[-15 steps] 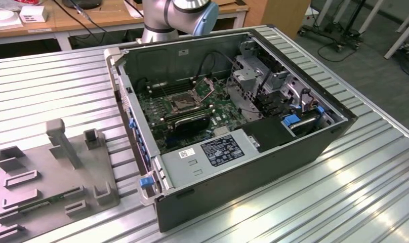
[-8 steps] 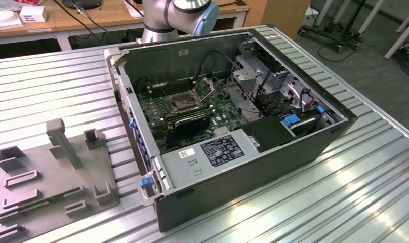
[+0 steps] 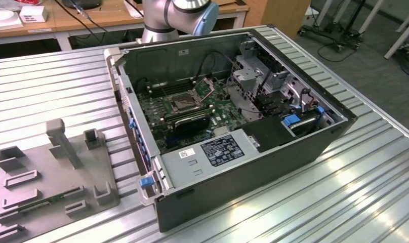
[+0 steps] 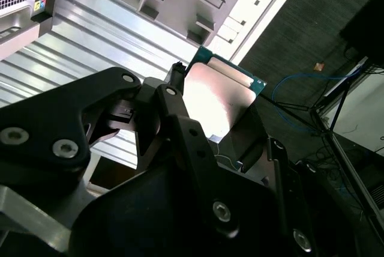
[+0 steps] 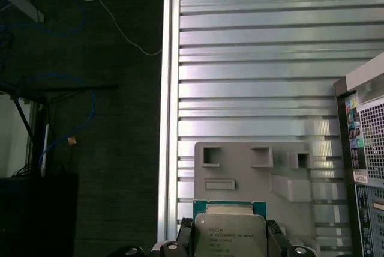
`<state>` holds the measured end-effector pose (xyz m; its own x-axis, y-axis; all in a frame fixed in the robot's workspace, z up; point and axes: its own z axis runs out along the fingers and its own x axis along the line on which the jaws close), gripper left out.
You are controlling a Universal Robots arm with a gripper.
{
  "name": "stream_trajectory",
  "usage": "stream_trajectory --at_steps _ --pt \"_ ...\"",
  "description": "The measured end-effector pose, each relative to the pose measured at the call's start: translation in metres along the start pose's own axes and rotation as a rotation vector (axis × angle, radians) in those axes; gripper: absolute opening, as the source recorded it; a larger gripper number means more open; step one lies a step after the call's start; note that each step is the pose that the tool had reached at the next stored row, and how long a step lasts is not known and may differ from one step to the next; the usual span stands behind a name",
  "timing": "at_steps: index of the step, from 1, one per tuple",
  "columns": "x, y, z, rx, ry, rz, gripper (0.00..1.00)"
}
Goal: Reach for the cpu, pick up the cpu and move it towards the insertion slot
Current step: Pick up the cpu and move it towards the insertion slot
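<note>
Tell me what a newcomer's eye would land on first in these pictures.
The open computer case dominates the middle of the exterior view, its green motherboard exposed, with the insertion slot framed in silvery metal. In both wrist views the pincer grips the cpu by its edges, its silvery top catching the light. The grey fixture lies on the ribbed table at the exterior view's left.
</note>
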<state>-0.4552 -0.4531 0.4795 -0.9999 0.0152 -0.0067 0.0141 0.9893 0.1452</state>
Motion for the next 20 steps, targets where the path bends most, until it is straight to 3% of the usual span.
stream_trajectory --at_steps 8,20 --pt "-0.0033 0.0001 0.0000 0.0000 0.0004 0.000 0.55" --pt "-0.0140 0.0002 0.0000 0.0000 0.0008 0.000 0.55"
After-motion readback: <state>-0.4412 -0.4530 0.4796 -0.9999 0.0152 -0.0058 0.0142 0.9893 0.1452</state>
